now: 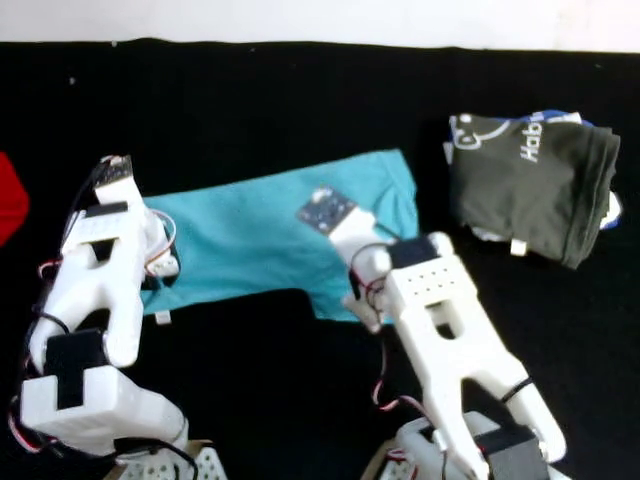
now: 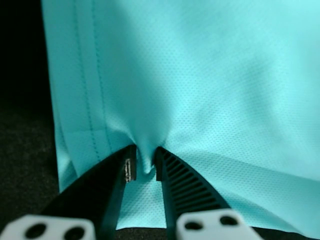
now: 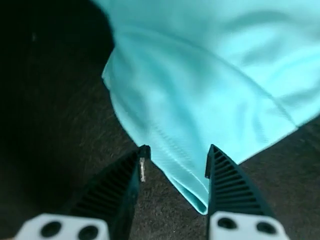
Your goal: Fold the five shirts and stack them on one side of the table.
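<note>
Across the middle of the black desk (image 1: 300, 90), a teal shirt (image 1: 250, 235): laid flat as a long band, slanting up from the left arm's side toward the right, with one lower corner jutting toward the near edge. Up close in the left wrist view, a fine pin-dot mesh weave, smooth and faintly shiny, with a double-stitched hem along one edge. In the right wrist view, soft rolling folds and a doubled-over border at the corner.

Left pincer (image 2: 145, 162) at the shirt's left end, closed down to a narrow slit and nipping a small tuck of the teal fabric just inside the hem. Around the pinch, creases fanning outward through the cloth.

Right pincer (image 3: 178, 150) partly open with nothing in its hold, set astride the pointed lower corner of the shirt, with the corner tip between the two jaws and bare black desk to either side.

Off to the right, well apart from the teal shirt, a folded dark grey shirt (image 1: 530, 190) with white print, resting on other folded cloth, with a blue edge and a white edge peeping out beneath. At the far left edge of the desk, a bit of red cloth (image 1: 8, 200).
</note>
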Controlling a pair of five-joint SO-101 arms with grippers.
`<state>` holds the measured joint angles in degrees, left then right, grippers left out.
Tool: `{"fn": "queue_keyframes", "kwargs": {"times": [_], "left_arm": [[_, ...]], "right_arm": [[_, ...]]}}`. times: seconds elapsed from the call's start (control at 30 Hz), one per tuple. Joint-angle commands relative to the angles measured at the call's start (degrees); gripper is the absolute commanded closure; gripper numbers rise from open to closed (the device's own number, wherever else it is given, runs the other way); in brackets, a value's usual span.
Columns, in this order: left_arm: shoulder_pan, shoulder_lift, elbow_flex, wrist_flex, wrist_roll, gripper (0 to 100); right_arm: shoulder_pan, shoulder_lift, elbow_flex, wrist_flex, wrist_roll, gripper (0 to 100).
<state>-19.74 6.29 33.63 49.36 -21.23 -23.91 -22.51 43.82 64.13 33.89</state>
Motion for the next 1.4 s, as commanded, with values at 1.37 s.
{"fn": "queue_keyframes", "kwargs": {"times": [1.37], "left_arm": [[-1.19, -0.04, -0.13, -1.49, 0.44, 93]], "right_arm": [[7.78, 18.33, -11.03, -12.79, 2.73, 99.3]]}}
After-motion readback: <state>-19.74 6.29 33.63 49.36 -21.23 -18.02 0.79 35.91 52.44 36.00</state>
